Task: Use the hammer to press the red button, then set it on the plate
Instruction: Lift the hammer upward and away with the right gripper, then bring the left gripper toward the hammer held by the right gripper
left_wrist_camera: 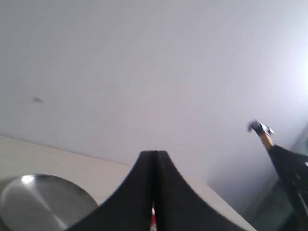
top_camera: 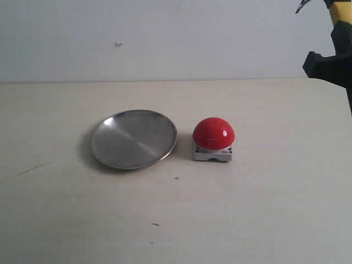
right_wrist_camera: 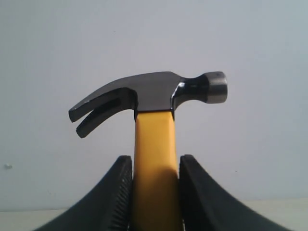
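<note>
The red button (top_camera: 213, 133), a glossy dome on a grey square base, sits mid-table just right of the steel plate (top_camera: 133, 138). My right gripper (right_wrist_camera: 154, 166) is shut on the hammer (right_wrist_camera: 154, 154), clamping its yellow handle with the dark head (right_wrist_camera: 154, 91) upright above the fingers. In the exterior view that gripper (top_camera: 333, 63) hangs high at the top right, well above and right of the button, with the yellow handle (top_camera: 340, 22) showing. My left gripper (left_wrist_camera: 154, 159) is shut with nothing in it; past it lie the plate (left_wrist_camera: 38, 199) and the far hammer (left_wrist_camera: 262, 132).
A pale wooden table (top_camera: 176, 220) carries the plate and button, with a white wall behind. A few small dark specks (top_camera: 155, 224) mark the tabletop near the front.
</note>
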`<state>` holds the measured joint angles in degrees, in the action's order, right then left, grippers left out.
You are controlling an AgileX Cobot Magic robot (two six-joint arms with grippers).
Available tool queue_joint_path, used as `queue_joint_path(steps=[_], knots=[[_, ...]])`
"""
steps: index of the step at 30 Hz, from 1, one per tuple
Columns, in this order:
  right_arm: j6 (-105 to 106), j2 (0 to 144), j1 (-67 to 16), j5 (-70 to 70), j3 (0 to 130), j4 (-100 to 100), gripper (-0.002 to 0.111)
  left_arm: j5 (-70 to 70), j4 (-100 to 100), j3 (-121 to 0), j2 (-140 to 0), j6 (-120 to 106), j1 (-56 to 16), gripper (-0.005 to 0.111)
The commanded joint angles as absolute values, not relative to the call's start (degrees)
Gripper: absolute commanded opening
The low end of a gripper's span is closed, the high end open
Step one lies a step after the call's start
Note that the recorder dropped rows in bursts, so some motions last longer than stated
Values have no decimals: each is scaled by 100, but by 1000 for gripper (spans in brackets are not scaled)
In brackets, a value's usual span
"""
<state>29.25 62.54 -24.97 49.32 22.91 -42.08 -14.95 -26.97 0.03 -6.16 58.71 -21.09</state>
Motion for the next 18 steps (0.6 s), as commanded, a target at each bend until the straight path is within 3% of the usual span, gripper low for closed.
queue_joint_path(steps=[1, 6, 13, 18], knots=[[2975, 6211, -3111, 5423, 2390, -4176, 0, -3004, -4013, -134, -1879, 6788, -2446, 8], [2402, 6211, -3975, 5455, 2511, -4122, 0, -3878, -4578, -875, -3771, 6975, -2447, 20], [2922, 6501, -4395, 5380, 3084, -4557, 0, -6073, -5022, -2012, -7012, 6987, -2646, 43], [3389, 7182, -4591, 6142, 3208, -5176, 0, -6875, -5012, -2931, -8732, 6916, -3201, 49]])
